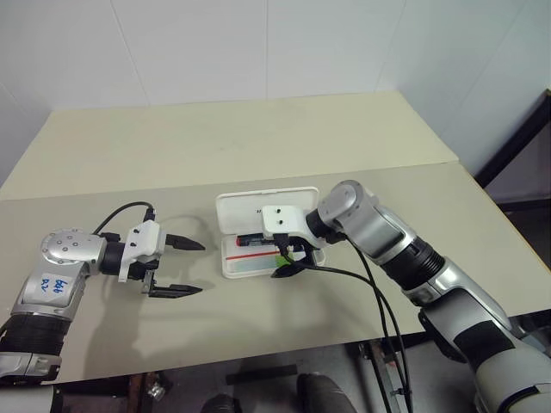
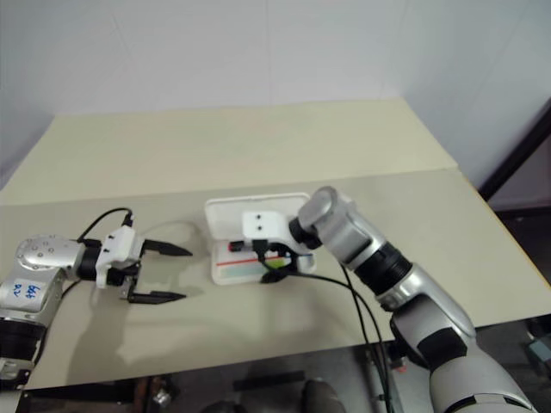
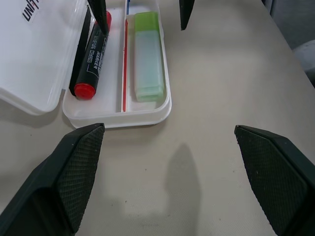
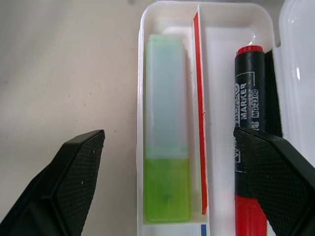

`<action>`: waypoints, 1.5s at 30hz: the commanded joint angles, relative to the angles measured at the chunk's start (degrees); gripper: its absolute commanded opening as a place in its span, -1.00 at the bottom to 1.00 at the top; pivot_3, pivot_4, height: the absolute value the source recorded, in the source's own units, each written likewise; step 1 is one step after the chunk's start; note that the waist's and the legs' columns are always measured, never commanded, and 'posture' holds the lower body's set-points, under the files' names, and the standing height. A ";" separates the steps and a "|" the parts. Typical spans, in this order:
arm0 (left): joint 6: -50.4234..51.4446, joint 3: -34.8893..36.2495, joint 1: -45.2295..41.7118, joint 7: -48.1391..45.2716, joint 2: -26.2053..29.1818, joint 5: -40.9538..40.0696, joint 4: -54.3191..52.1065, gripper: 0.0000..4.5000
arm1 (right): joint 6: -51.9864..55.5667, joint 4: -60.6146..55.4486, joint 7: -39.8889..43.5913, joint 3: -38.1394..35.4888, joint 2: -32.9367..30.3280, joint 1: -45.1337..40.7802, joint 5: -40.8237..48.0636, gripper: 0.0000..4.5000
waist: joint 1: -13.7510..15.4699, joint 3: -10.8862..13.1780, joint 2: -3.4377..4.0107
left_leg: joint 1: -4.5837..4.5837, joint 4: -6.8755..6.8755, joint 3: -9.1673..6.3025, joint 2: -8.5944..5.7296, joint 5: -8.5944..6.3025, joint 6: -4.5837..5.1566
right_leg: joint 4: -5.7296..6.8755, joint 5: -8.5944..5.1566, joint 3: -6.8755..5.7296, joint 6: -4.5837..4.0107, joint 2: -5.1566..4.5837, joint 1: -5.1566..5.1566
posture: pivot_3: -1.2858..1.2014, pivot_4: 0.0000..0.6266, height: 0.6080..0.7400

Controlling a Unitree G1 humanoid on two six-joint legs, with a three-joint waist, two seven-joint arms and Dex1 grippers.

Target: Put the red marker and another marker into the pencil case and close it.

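Right wrist view: the right hand (image 4: 167,187) is hanging directly over the open pencil case (image 4: 142,98) with its fingers (image 4: 64,182) standing wide apart and gripping nothing. One finger is sitting above the bare table beside the case; the other is overlapping the red marker (image 4: 248,128). The pale green marker (image 4: 166,132) is lying flat in the tray compartment on the outer side of the thin red divider stripe, lime cap toward the camera. The red marker is lying in the neighbouring compartment, next to the hinged lid, parallel to the green one. Both markers are resting inside the case and apart from each other, the divider between them.

Left eye view: the case is lying on the beige table (image 1: 258,146) with its lid (image 1: 250,211) folded back, away from the robot, still open. The left hand (image 1: 185,267) is hovering above the table to the left of the case, well apart from it, fingers spread wide and empty, pointing toward the case. Two black cables are trailing from the right arm across the table edge.
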 commanded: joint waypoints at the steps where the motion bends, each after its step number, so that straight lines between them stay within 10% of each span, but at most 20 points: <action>1: 0.06 1.56 -0.43 -0.02 0.71 -0.93 -1.34 1.00 | 2.65 -5.67 0.52 -4.23 -1.60 0.35 2.70 0.99 | 0.03 0.00 0.00 | -0.01 0.00 0.00 0.00 0.00 0.00 | 0.00 0.00 0.00 0.00 0.00 0.00 | 0.03 -0.52 1.00; 23: 1.76 -2.85 -9.28 -3.00 -4.88 -0.66 2.42 1.00 | 49.59 -32.11 -20.03 -32.37 -18.05 13.82 19.10 0.99 | 1.62 0.00 -0.05 | -0.05 0.00 -0.04 -0.04 0.00 0.01 | -0.21 0.00 0.02 0.00 0.03 -0.07 | 0.03 -0.52 1.00; 45: 0.35 -4.02 -9.98 -3.22 -8.33 0.32 3.68 1.00 | 58.54 -11.55 -67.95 -43.84 -6.40 8.57 43.25 0.99 | 1.55 -0.01 -0.06 | -0.54 -0.02 -0.12 -0.04 0.15 -0.23 | -0.19 0.04 -0.01 0.07 0.01 -0.36 | 0.03 -0.52 1.00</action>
